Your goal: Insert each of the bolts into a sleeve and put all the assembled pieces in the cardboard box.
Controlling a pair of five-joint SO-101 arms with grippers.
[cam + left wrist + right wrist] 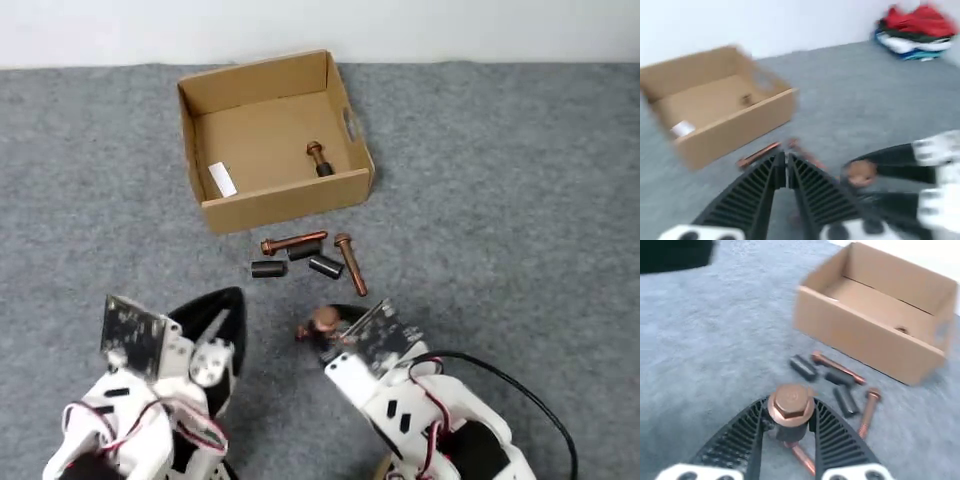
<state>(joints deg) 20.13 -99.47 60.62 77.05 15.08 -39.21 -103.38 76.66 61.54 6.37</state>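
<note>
My right gripper (pixel 788 406) is shut on a copper bolt (pixel 790 402) that sits inside a black sleeve, held above the carpet; in the high view this gripper (pixel 322 326) is just below the loose parts. My left gripper (pixel 786 159) is shut on nothing and hangs beside it, at the lower left (pixel 225 305). Three bolts (pixel 293 242) (pixel 351 263) and three sleeves (pixel 268 268) (pixel 304 251) (pixel 325 265) lie in front of the cardboard box (pixel 280 205). One assembled piece (pixel 318 158) lies inside the box.
A white label (pixel 221 180) lies on the box floor. Grey carpet covers the whole table, with open room left and right of the box. A pile of folded clothes (pixel 920 25) lies far off by the wall.
</note>
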